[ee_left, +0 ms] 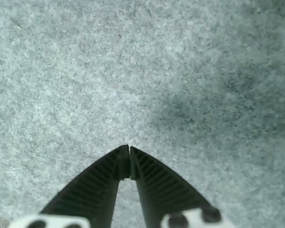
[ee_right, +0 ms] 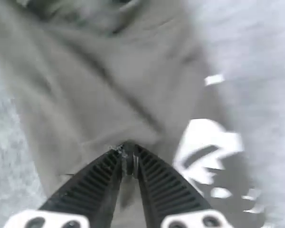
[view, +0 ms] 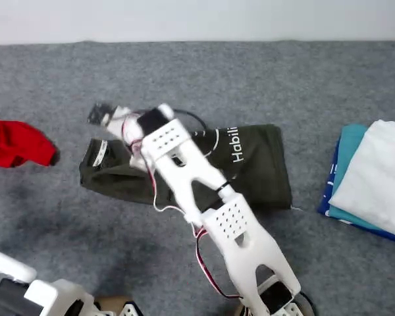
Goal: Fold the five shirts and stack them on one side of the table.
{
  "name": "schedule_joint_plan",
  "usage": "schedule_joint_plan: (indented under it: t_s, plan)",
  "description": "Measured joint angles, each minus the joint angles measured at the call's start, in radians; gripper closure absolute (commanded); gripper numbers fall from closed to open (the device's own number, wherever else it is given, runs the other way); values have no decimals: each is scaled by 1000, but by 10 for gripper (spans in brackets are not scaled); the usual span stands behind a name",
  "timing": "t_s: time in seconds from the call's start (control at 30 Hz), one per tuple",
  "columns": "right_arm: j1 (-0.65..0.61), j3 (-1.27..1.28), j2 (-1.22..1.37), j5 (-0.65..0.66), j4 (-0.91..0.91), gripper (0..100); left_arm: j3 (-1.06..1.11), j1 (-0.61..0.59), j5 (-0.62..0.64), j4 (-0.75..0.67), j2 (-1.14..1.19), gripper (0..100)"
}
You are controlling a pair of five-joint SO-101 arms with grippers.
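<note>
Two hands closed: right hand (ee_right: 129,159) over olive shirt (ee_right: 109,95), left hand (ee_left: 128,151) over table (ee_left: 133,71).

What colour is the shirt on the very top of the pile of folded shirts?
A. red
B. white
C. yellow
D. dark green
B: the white shirt lies uppermost, covering most of the teal shirt under it.

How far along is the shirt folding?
Done: folded white shirt, teal shirt and blue shirt stacked at one side. In hand: the dark olive-green shirt, partly folded, under the right gripper. Remaining: the crumpled red shirt, then stacking both.
</note>
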Motion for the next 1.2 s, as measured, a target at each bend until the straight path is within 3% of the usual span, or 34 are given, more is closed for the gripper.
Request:
schedule_joint_plan:
  t_s: [0.2, 0.43, 0.57, 0.93, 1.07, 1.2]
  plan:
    - [-14, -127, -2, 2, 52, 988, 0, 0, 0, 0, 0, 992]
    - [-170, -137, 5, 2, 153, 988, 0, 0, 0, 0, 0, 992]
    - [-195, -130, 57, 3, 140, 988, 0, 0, 0, 0, 0, 992]
    - [-32, -215, 183, 68, -279, 988, 0, 0, 0, 0, 0, 992]
    - [-44, -307, 183, 72, -224, 988, 0, 3, 0, 0, 0, 992]
    - [-78, -342, 183, 72, -57, 988, 0, 6, -2, 0, 0, 992]
